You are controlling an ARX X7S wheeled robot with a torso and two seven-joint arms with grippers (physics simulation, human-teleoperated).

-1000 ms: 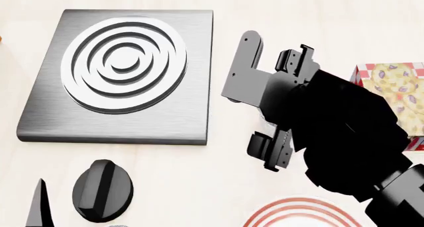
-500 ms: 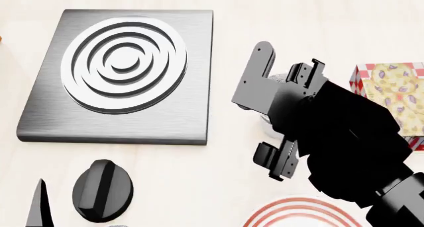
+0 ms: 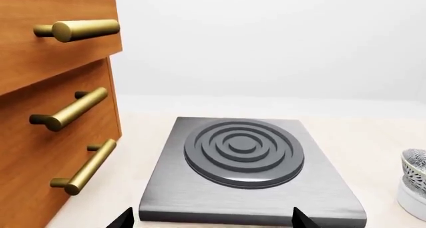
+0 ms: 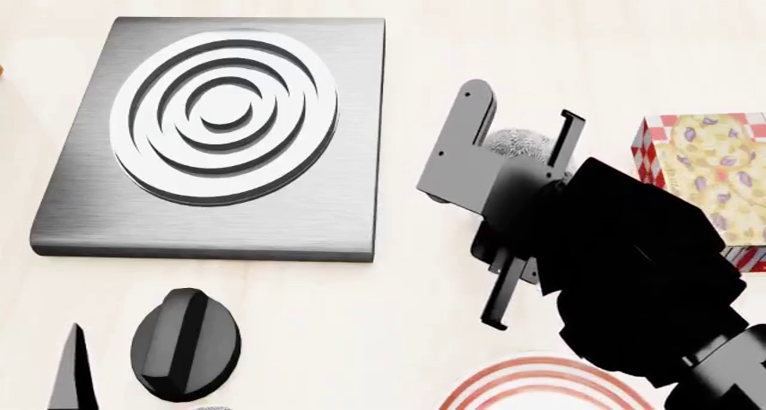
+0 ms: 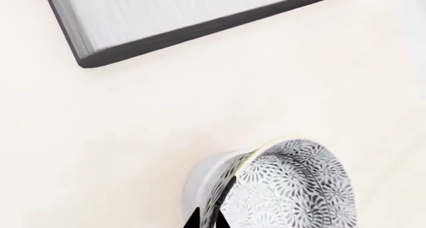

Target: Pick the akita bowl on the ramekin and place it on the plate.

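The speckled akita bowl (image 5: 300,188) leans tilted against the white ramekin (image 5: 199,180). My right gripper (image 5: 208,222) is shut on the bowl's rim, with the wall pinched between its two black fingertips. From the head camera only a patch of the akita bowl (image 4: 517,143) peeks out above my black right arm (image 4: 634,266), and the ramekin is hidden under it. The red-ringed plate (image 4: 544,385) lies at the near edge, just below that arm. My left gripper (image 3: 213,223) is open and holds nothing. It faces the stove block, with the akita bowl (image 3: 416,163) at that view's edge.
A steel stove block with concentric rings (image 4: 221,132) fills the left of the counter. A black knob (image 4: 182,343) sits near its front. A red-checked box (image 4: 706,172) stands at the right. Wooden drawers with brass handles (image 3: 73,108) flank the stove.
My right wrist has rolled and shifted a little to the right. Its hand parts now show edge-on, and the bowl's speckled rim shows above the arm.
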